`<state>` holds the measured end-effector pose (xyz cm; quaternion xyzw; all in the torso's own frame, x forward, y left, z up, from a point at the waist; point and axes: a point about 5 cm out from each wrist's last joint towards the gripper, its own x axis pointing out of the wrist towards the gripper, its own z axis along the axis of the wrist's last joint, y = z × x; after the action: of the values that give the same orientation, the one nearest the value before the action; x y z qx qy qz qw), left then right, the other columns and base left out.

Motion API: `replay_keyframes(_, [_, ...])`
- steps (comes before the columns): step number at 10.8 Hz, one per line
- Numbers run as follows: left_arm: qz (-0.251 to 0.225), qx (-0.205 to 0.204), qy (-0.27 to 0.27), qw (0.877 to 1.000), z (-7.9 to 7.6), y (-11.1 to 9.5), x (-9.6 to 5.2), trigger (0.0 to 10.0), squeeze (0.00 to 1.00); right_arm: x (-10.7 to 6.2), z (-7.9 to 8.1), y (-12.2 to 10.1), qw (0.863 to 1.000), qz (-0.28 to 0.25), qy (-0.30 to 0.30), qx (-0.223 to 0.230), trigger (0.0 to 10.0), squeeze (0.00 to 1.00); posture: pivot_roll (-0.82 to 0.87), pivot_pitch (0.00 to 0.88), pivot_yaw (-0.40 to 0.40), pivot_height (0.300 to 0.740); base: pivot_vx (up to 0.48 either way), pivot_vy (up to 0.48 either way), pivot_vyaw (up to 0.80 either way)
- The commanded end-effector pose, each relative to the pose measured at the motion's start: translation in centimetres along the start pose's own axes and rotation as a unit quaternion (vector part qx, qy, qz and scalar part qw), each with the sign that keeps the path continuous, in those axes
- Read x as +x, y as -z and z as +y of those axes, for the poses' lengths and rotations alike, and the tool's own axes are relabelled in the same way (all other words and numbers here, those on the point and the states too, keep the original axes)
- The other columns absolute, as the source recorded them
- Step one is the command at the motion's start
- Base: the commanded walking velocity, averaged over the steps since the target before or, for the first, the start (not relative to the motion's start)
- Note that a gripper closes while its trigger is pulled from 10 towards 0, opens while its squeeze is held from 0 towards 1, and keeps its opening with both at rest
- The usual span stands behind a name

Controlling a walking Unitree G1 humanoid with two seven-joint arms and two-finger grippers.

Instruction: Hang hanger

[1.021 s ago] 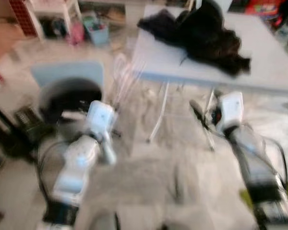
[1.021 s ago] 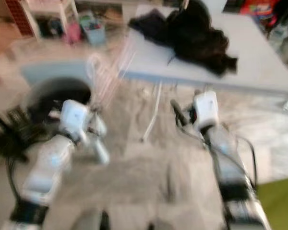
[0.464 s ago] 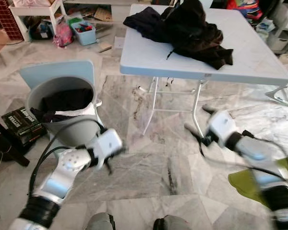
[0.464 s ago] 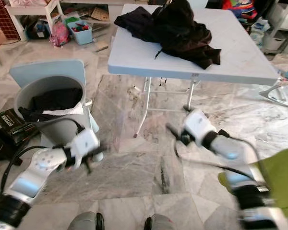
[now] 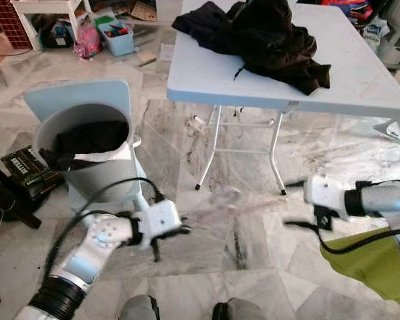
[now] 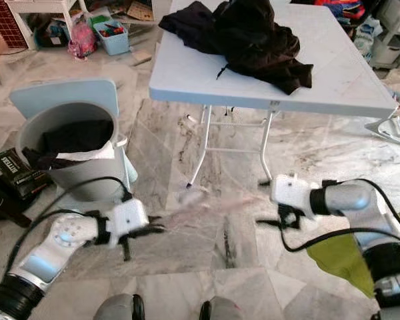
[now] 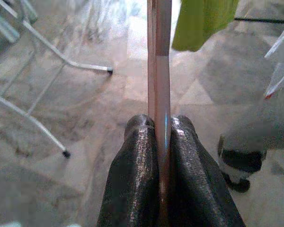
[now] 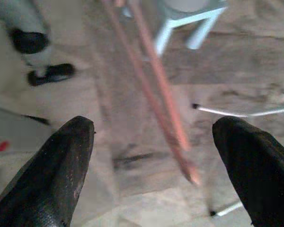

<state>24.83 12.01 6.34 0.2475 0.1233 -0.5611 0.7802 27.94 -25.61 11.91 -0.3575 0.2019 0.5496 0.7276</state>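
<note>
swinging low over the marble floor, the left gripper (image 7: 163, 142) has dropped from chest height, fingers clamped on a pink hanger (image 7: 160, 71) that reaches out ahead of it. the right gripper (image 8: 156, 156) has drawn level, fingers spread, the hanger's tip just beyond them; a handover looks likely.

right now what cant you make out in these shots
- Hanger: left wrist view shows it edge-on between the left end effector fingers; its shape and hook run off the top edge. In the eye views it is a motion-blurred smear.
- Bin contents: dark clothes in shadow.
- Green cloth: cut off by the right edge.
- Right end effector: open, hanger blurred beyond it.
</note>
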Motion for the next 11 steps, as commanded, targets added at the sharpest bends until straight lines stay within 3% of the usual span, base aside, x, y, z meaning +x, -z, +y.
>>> replay_keyframes(1, [-0.008, 0.009, 0.008, 1.000, -0.3, -0.2, 0.3, 10.0, 0.00, -0.2, -0.1, -0.4, 1.000, -0.005, -0.019, -0.002, 10.0, 0.00, -0.06, 0.062, -0.044, 0.740, 0.000, 0.000, 0.00])
replay_keyframes(3, [-0.026, 0.017, 0.027, 0.999, -0.5, -1.0, 1.3, 10.0, 0.00, 1.0, 0.5, -1.0, 0.999, -0.015, -0.035, -0.025, 10.0, 0.00, -0.07, 0.061, -0.031, 0.740, 0.000, 0.000, 0.00])
replay_keyframes(5, [-0.034, 0.016, 0.037, 0.999, -0.8, -1.2, 1.9, 10.0, 0.00, 2.2, 0.7, -1.1, 0.999, -0.023, -0.007, -0.048, 10.0, 0.00, -0.07, 0.063, -0.024, 0.740, 0.000, 0.000, 0.00])
replay_keyframes(6, [-0.036, 0.016, 0.039, 0.998, -0.8, -1.3, 2.0, 10.0, 0.00, 2.6, 1.1, -0.9, 0.998, -0.020, -0.004, -0.051, 0.2, 0.00, -0.07, 0.064, -0.022, 0.740, 0.000, 0.000, 0.00])
replay_keyframes(8, [-0.036, 0.016, 0.041, 0.998, -0.8, -1.3, 2.3, 10.0, 0.00, 2.6, 1.8, -0.1, 0.998, 0.002, -0.008, -0.062, 0.0, 0.00, -0.07, 0.064, -0.021, 0.740, 0.000, 0.000, 0.00])
replay_keyframes(11, [-0.038, 0.016, 0.042, 0.998, -1.0, -1.2, 2.6, 10.0, 0.00, 2.4, 1.7, 0.2, 0.996, 0.020, 0.003, -0.090, 0.0, 0.00, -0.08, 0.063, -0.025, 0.740, 0.000, 0.000, 0.00])
